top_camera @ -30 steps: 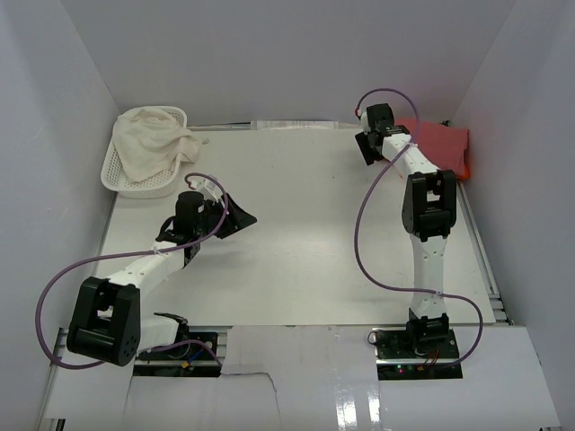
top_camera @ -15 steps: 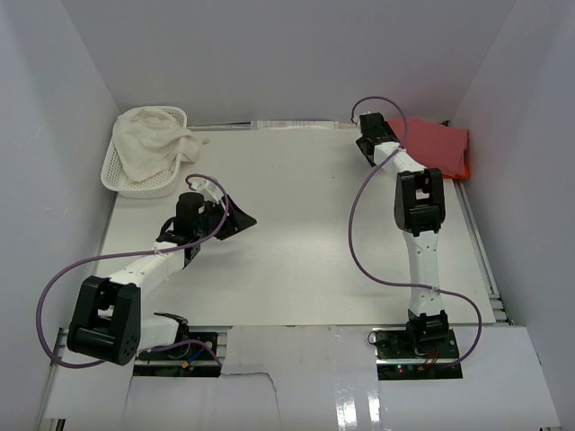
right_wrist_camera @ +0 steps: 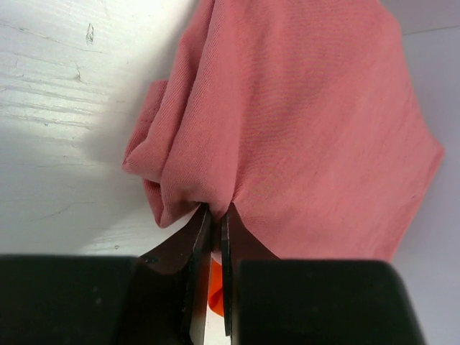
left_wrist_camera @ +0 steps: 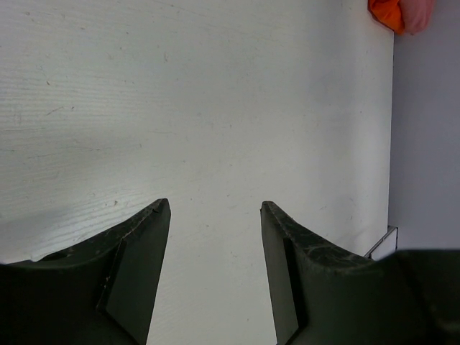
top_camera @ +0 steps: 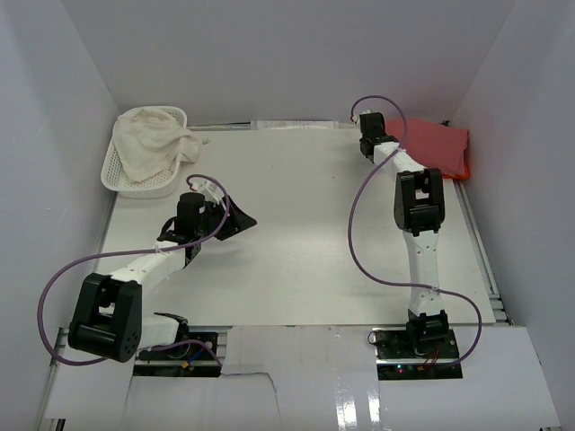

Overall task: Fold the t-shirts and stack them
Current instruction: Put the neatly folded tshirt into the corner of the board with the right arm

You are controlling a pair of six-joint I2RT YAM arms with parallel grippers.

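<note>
A dusty rose-red t-shirt [top_camera: 433,144] lies bunched at the table's far right corner, over a bright orange-red t-shirt [top_camera: 464,168] whose edge shows beneath it. My right gripper [top_camera: 371,144] sits at the rose shirt's left edge. In the right wrist view it [right_wrist_camera: 215,213] is shut on a pinched fold of the rose-red t-shirt [right_wrist_camera: 302,129], and a sliver of the orange-red t-shirt [right_wrist_camera: 213,291] shows between the fingers below. My left gripper [top_camera: 241,220] hangs open over bare table at centre left; in the left wrist view it [left_wrist_camera: 214,207] holds nothing.
A white lattice basket [top_camera: 115,171] with a cream cloth [top_camera: 153,144] heaped in it stands at the far left corner. White walls close in the table on the left, back and right. A purple cable loops beside each arm.
My right gripper has moved a little back and right to the rose shirt's edge and closed on a fold of it. The left arm has barely moved.
</note>
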